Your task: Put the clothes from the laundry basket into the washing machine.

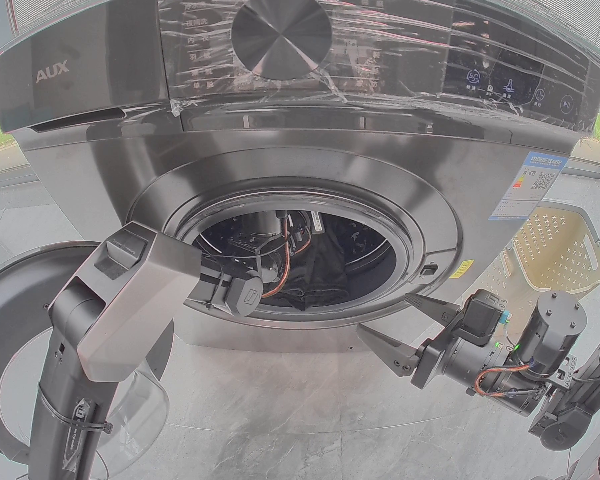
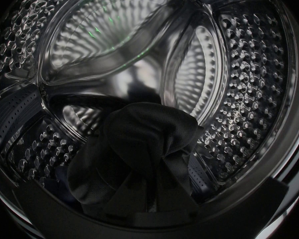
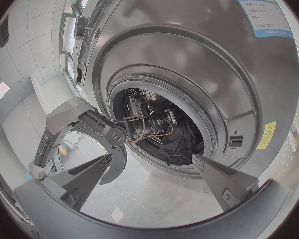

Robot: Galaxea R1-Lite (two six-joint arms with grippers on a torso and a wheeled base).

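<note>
— Closest to us, our right gripper (image 1: pixel 383 312) is hanging wide open and empty, low in front of the washing machine (image 1: pixel 380 168). Where are we seeing the clothes?

— We are seeing one dark garment (image 2: pixel 146 143), soft and matte, bunching low at the mouth of the drum (image 2: pixel 249 67). Our left arm (image 1: pixel 133 288) is lying through the round opening; the left gripper is nearly closed inside the drum.

— Then we are judging it best to carry the cloth deeper before letting go.

— Agreed. We are also minding the drum's dimpled steel wall, glossy and hard, and the pale perforated laundry basket (image 1: pixel 560 248) standing at our right.
</note>
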